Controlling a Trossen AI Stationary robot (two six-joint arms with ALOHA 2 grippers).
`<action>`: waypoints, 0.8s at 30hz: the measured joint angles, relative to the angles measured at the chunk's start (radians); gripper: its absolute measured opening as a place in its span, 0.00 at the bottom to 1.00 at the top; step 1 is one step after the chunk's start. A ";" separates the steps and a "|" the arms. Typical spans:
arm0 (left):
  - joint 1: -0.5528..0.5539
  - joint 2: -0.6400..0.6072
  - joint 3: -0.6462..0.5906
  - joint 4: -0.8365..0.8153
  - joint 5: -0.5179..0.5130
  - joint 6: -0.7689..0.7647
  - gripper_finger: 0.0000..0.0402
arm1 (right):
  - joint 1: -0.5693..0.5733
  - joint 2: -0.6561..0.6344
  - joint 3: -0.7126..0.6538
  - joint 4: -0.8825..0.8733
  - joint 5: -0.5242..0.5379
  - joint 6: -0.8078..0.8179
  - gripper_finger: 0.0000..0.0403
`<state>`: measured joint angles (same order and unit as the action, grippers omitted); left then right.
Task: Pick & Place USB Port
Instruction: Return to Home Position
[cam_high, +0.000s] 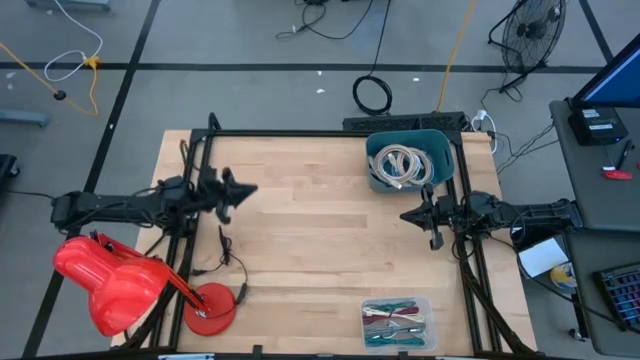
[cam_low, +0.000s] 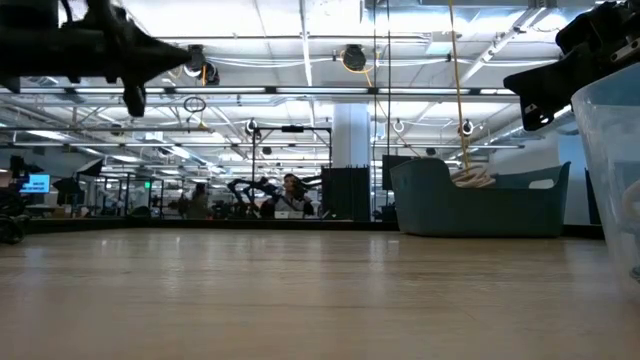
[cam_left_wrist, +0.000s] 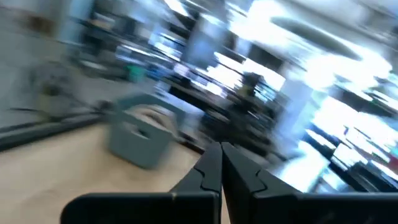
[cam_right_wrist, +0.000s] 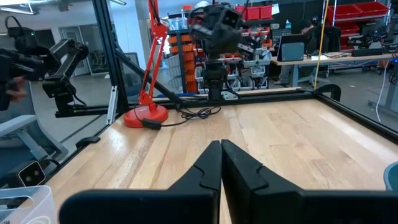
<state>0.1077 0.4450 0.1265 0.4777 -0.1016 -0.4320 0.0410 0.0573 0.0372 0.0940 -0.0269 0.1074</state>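
Observation:
No USB port can be told apart in any view. A blue-grey bin (cam_high: 410, 160) with coiled white cables (cam_high: 403, 166) stands at the table's far right. A clear box (cam_high: 397, 322) of coloured cables sits at the near right edge. My left gripper (cam_high: 250, 189) hovers shut over the table's left part, above the wood, pointing toward the right; its own view shows the fingertips (cam_left_wrist: 221, 152) together with nothing between them. My right gripper (cam_high: 404, 214) hangs shut over the right part, near the bin's near side, pointing left, with nothing between its fingers (cam_right_wrist: 221, 149).
A red desk lamp (cam_high: 115, 280) lies at the near left corner, its round base (cam_high: 210, 305) and black cord (cam_high: 228, 262) on the wood. A black frame (cam_high: 300, 133) runs round the table's edges. Bare wood (cam_high: 320, 220) lies between the two grippers.

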 joint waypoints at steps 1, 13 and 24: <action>-0.001 0.000 0.000 -0.001 0.061 0.014 0.01 | 0.000 0.000 0.000 0.000 0.000 0.000 0.00; 0.003 -0.006 0.002 0.006 0.140 0.265 0.05 | 0.000 0.000 0.000 0.000 0.000 0.000 0.00; 0.003 -0.103 0.002 -0.198 0.048 0.299 0.01 | 0.000 0.000 0.000 0.000 0.000 0.003 0.00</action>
<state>0.1108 0.3421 0.1287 0.2793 -0.0540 -0.1334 0.0410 0.0570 0.0372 0.0940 -0.0269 0.1108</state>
